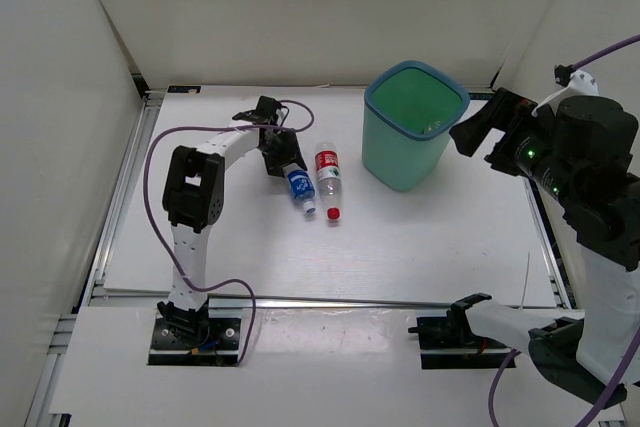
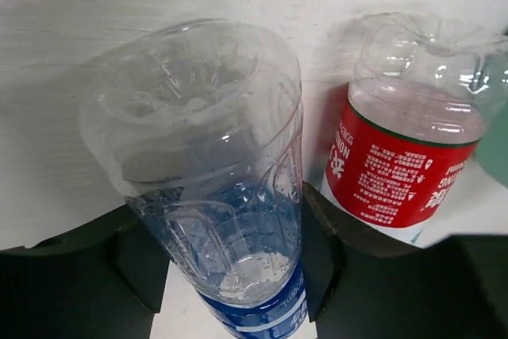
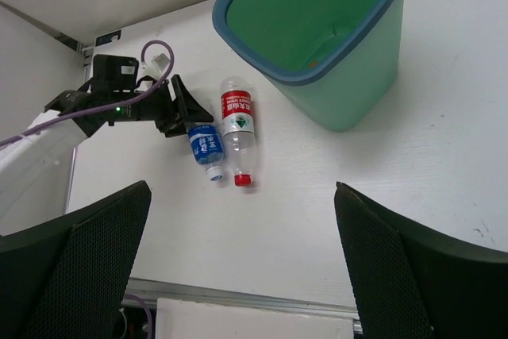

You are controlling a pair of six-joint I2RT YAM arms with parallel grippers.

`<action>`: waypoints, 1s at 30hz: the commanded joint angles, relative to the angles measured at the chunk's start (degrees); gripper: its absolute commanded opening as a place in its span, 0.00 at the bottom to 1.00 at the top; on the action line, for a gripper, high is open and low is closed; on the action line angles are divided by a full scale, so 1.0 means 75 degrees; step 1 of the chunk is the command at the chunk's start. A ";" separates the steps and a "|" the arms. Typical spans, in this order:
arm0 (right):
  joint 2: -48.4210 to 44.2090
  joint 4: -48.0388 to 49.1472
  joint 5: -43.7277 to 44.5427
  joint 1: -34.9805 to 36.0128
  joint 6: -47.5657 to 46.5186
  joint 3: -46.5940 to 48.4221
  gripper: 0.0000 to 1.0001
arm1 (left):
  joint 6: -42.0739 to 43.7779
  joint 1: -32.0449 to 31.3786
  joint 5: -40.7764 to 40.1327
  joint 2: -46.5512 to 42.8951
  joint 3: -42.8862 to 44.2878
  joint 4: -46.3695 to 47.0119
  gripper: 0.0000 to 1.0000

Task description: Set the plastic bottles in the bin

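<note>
A clear bottle with a blue label (image 1: pixel 298 187) (image 2: pixel 222 220) (image 3: pixel 205 147) lies on the table, its cap toward the near edge. My left gripper (image 1: pixel 285 169) (image 2: pixel 230 271) is shut on its clear lower body, one finger on each side. Right beside it lies the red-label bottle with a red cap (image 1: pixel 328 175) (image 2: pixel 397 164) (image 3: pixel 238 117), untouched. The teal bin (image 1: pixel 400 162) (image 3: pixel 357 93) stands upright to their right. My right gripper (image 1: pixel 478 137) (image 3: pixel 242 267) hangs open and high, just right of the bin, holding nothing.
White walls close in the table at the back and on both sides. A metal rail (image 1: pixel 330 302) runs along the near edge of the table. The left arm's purple cable (image 1: pixel 160 147) loops over the table's left part.
</note>
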 commanded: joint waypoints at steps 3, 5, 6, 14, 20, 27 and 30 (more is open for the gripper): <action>-0.0185 0.0196 0.0142 -0.0032 -0.0024 -0.0378 1.00 | -0.0367 0.0145 -0.1026 -0.1079 0.0094 -0.0159 0.48; -0.0185 0.0301 0.0072 -0.0032 -0.0117 -0.0483 1.00 | -0.0368 0.0228 -0.1248 -0.1630 0.0221 -0.0228 0.48; -0.0185 0.0442 0.0072 -0.0032 -0.0187 -0.0600 1.00 | -0.0368 0.0298 -0.1343 -0.1818 0.0362 -0.0229 0.48; -0.0255 0.0713 0.0246 -0.0032 -0.0259 -0.0930 1.00 | -0.1034 0.0369 -0.1230 -0.1883 0.4412 -0.0369 0.48; -0.0887 0.0899 0.1547 -0.0032 0.0140 -0.1257 1.00 | -0.2686 0.0263 0.0693 -0.0848 0.6153 0.1432 0.52; -0.1509 0.1416 0.2380 -0.0032 -0.0410 -0.1609 1.00 | -0.3321 -0.0743 0.1681 0.0266 0.6961 0.2851 0.60; -0.1509 0.1241 0.2380 -0.0032 -0.0481 -0.1398 1.00 | -0.3448 -0.1130 0.1470 0.0266 0.6388 0.3835 0.65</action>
